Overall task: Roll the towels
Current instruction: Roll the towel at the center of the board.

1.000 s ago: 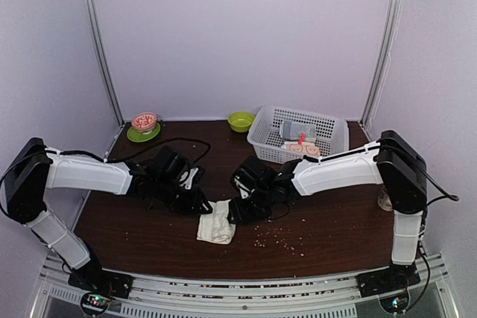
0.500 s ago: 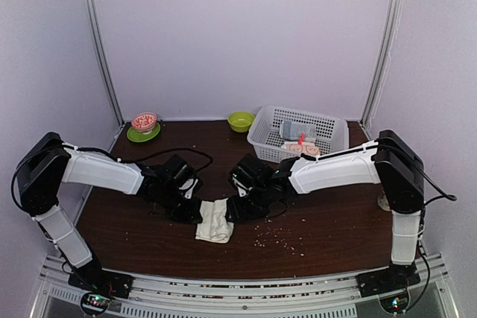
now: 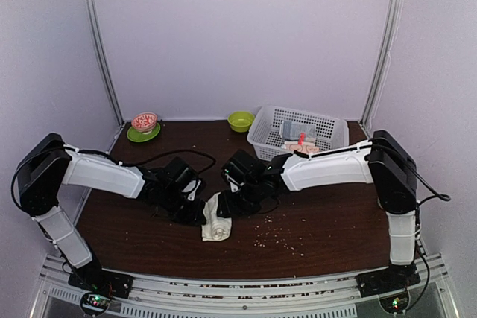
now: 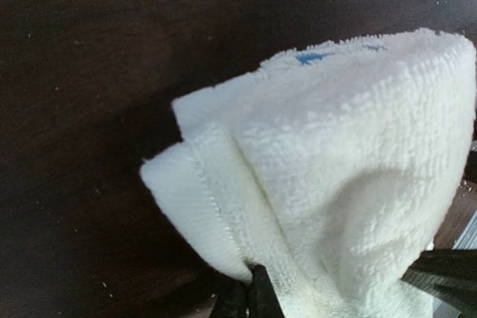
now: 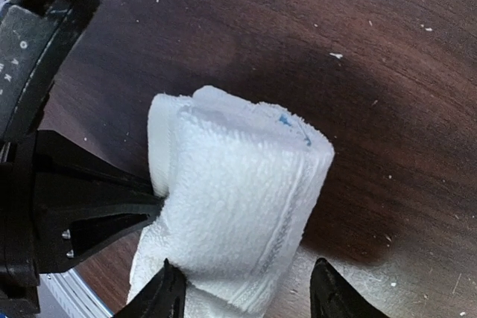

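Near the front middle of the table (image 3: 335,221), pinching the partly rolled cream-white towel (image 5: 238,184) by its edge with left gripper (image 5: 145,205) clamped shut; straddling it with right gripper (image 5: 246,288) spread wide, holding nothing. Mid-roll, probably; next, tucking layers tight without unwinding

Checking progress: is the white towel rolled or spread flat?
Rolled, loosely: the white towel shows curled layers at its end, and the left end effector pinches one edge.
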Tool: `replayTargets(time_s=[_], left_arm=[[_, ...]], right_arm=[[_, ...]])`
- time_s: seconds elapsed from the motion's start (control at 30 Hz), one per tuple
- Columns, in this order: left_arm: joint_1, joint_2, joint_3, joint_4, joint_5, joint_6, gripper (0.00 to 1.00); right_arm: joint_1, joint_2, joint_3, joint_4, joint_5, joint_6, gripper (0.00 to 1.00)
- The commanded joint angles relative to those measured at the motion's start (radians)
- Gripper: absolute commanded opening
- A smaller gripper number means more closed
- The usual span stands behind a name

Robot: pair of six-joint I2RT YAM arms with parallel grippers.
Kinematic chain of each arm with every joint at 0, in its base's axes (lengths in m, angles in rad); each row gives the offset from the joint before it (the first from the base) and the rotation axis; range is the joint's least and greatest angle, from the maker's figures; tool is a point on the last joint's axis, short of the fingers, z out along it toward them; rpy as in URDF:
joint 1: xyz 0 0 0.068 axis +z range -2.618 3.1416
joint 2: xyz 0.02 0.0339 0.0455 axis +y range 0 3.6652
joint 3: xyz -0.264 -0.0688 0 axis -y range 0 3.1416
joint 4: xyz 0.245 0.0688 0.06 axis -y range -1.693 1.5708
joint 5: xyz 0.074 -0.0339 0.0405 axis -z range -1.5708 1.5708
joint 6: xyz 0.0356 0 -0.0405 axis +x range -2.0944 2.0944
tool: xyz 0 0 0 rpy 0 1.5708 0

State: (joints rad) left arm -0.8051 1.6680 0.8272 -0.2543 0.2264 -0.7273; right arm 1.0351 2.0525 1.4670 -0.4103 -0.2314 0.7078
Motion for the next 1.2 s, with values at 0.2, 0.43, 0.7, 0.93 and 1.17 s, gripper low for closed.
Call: replayTargets(time_s=[0.2, 0.43, 0.7, 0.93, 1.17], left_arm=[[-0.015, -0.018, -0.041, 0.046, 0.032, -0.018, 0.0], [-0.014, -0.056, -0.058, 0.036, 0.027, -0.023, 0.0], [-0.014, -0.209, -0.125, -0.048, 0.017, -0.028, 0.0], [-0.004, -0.38, -0.1, -0.112, -0.038, -0.038, 0.0], [0.003, -0.339, -0.032, -0.127, -0.057, -0.014, 0.0]], right_arm=[[0.029, 0.056, 0.062, -0.004, -0.017, 0.022, 0.59], [0.037, 0.103, 0.093, -0.017, -0.012, 0.041, 0.59], [0.038, 0.149, 0.112, -0.048, 0.005, 0.046, 0.59], [0.04, 0.164, 0.111, -0.044, 0.011, 0.043, 0.59], [0.041, 0.177, 0.118, -0.063, 0.025, 0.033, 0.59]])
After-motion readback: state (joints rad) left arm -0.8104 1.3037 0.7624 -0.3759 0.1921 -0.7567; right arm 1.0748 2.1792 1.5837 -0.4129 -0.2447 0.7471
